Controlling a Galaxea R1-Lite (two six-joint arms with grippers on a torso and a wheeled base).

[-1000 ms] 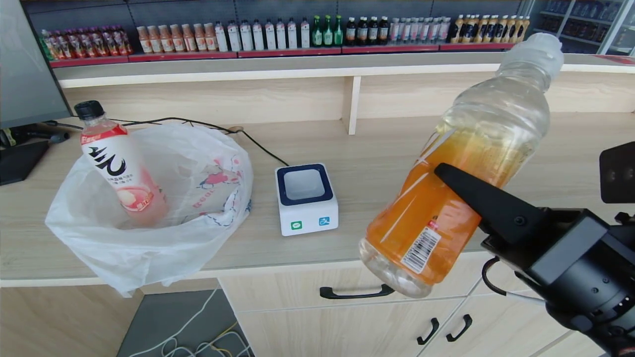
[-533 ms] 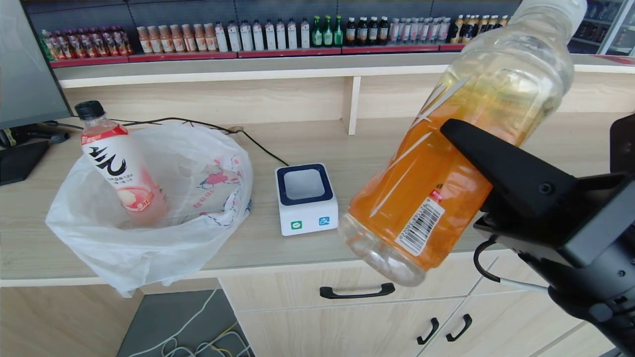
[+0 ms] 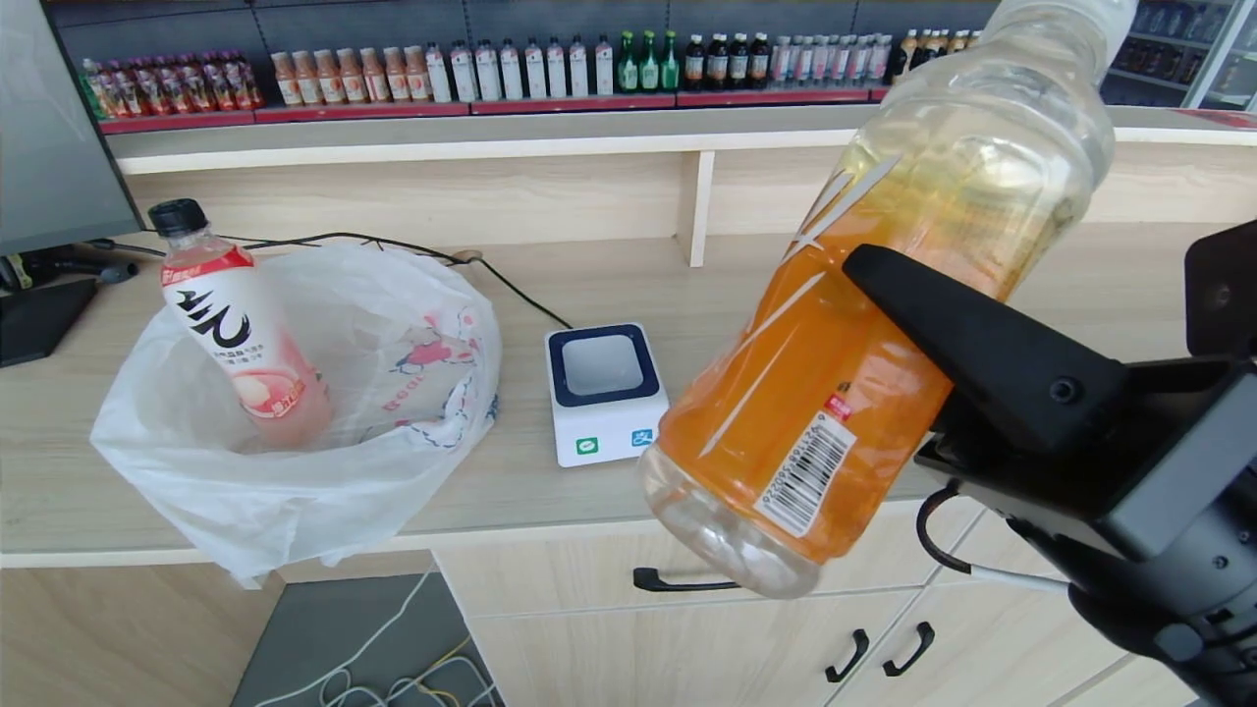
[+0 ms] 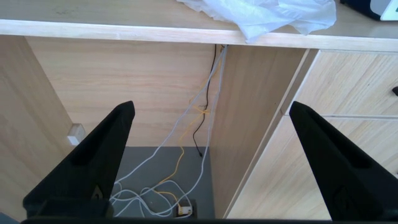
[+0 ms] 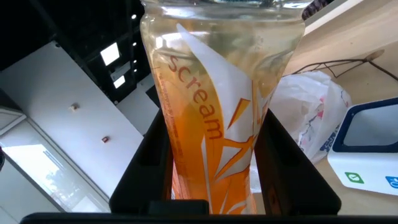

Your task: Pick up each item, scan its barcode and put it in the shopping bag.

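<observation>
- Right gripper (image 5: pixel 217 168): fingers pinch an orange drink bottle (image 3: pixel 835 393) at mid-body, one on each side.
- The orange drink bottle is held in the air, tilted, with its base low and near the barcode scanner (image 3: pixel 606 393) and its cap end high. It appears to be clear of the scanner, though the angle makes that hard to confirm.
- Barcode label (image 3: pixel 805 473): near the base, turned toward the robot's head.
- Barcode scanner: white box with a dark-rimmed window, on the wooden counter (image 3: pixel 609 280) just beside the shopping bag (image 3: pixel 295 491).
- Shopping bag: white plastic, open, holding a pink drink bottle (image 3: pixel 241 324) that leans with its black cap up.
- Left gripper (image 4: pixel 211 162): fingers spread wide and empty, below the counter edge and facing loose cables (image 4: pixel 186 155).
</observation>
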